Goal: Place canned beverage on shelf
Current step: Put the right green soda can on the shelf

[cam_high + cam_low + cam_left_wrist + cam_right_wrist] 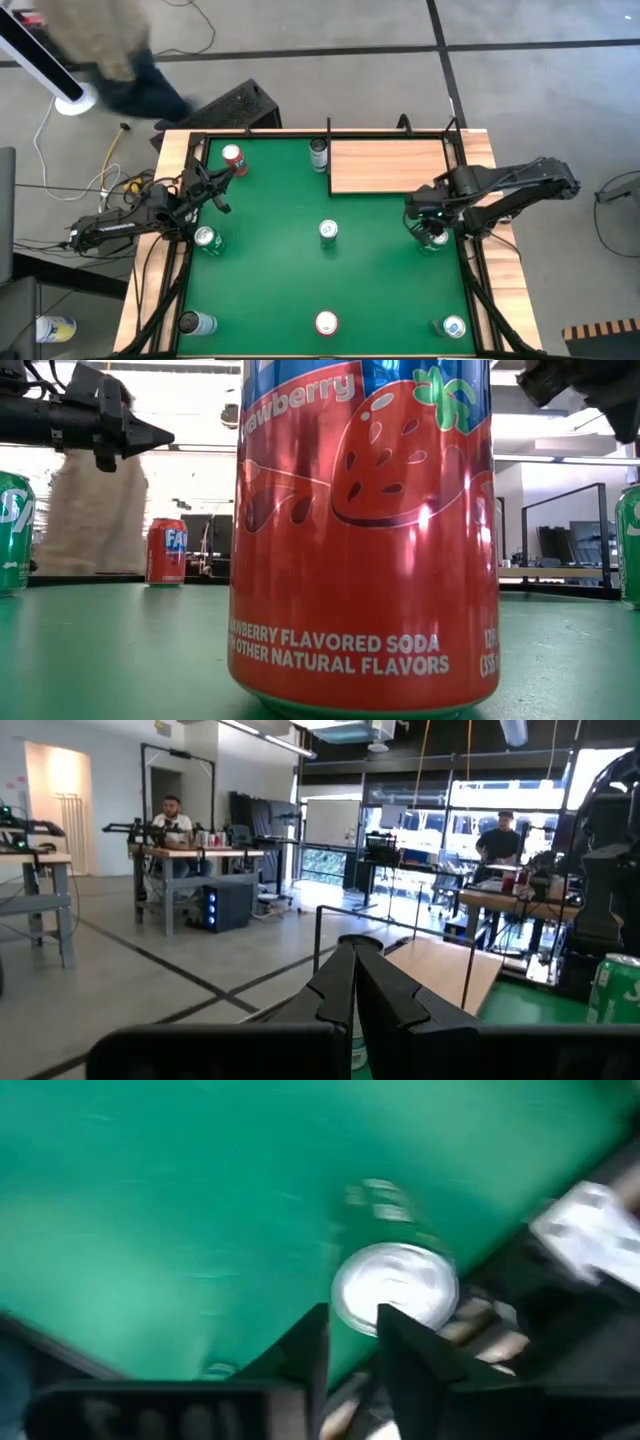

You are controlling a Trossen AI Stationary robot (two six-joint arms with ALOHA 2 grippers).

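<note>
Several canned beverages stand upright on the green table. One green can point(436, 239) point(394, 1286) stands near the table's right edge. My right gripper point(428, 224) point(352, 1325) hovers above it, pointing down, its fingers slightly apart and short of the can's silver top. The shelf point(388, 166) point(440, 970), a light wooden panel, lies at the far right with nothing on it. At the table's left side my left gripper point(224, 186) point(355, 975) is shut and empty, raised off the table and pointing toward the shelf.
Other cans: red point(232, 157) and dark point(318, 152) at the far edge, green point(206, 238) at the left, one in the middle point(328, 232), three along the near edge, among them a red strawberry can point(365, 530). A black rail point(466, 200) borders the table.
</note>
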